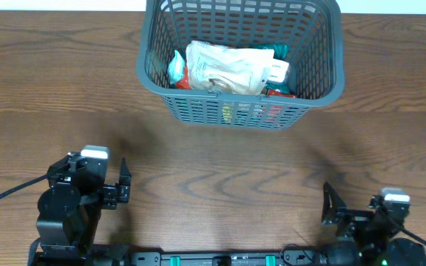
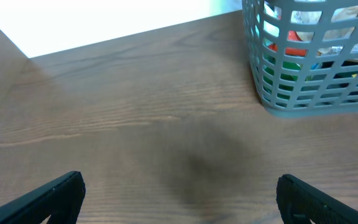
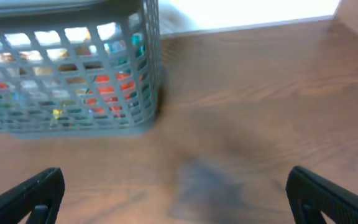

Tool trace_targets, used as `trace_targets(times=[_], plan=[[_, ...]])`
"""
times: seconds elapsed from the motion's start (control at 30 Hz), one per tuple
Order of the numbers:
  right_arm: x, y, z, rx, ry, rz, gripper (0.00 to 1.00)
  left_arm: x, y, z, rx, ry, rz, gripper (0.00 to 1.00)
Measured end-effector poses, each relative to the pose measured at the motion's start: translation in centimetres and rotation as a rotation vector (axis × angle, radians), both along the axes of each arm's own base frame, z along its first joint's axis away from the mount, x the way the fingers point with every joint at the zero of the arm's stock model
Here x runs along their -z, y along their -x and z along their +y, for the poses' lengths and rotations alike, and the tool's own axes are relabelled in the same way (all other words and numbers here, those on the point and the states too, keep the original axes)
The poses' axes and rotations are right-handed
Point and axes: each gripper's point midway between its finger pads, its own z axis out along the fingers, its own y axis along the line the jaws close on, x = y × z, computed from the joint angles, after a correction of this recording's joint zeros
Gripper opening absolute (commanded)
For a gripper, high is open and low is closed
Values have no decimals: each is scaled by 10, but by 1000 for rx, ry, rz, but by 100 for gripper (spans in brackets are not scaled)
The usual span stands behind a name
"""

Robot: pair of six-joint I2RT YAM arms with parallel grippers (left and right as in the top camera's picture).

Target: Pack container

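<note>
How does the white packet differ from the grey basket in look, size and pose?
The basket is dark grey with grid walls; the white packet is crumpled. The basket is far bigger and holds the packet. The basket stands upright on the table; the packet lies flat atop other packets.

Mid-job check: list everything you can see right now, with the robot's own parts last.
container: one, dark grey lattice basket, at the far centre of the table.
packets: several, exact count hidden; a white one on top, with teal and red ones beneath and beside it, all inside the container.
table: one, brown wood grain, under everything.
cables: two, black, at the near left and near right edges.
left gripper: one, black, near left, open, nothing between its fingers.
right gripper: one, black, near right, open, nothing between its fingers.
</note>
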Motion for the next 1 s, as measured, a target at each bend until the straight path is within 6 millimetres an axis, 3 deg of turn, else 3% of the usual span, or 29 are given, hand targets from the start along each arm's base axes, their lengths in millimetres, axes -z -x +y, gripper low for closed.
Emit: trace_targets(times=[0.2,0.33,0.63,1.0], plan=[[4,-53,10,-19,2,-188,99,0,0,0,0,0,0,99],[9,-74,16,-47,47,-303,99,0,0,0,0,0,0,99],[68,-86,27,-115,152,-218,99,0,0,0,0,0,0,99],[70,-84,39,-215,249,-221,99,0,0,0,0,0,0,99]])
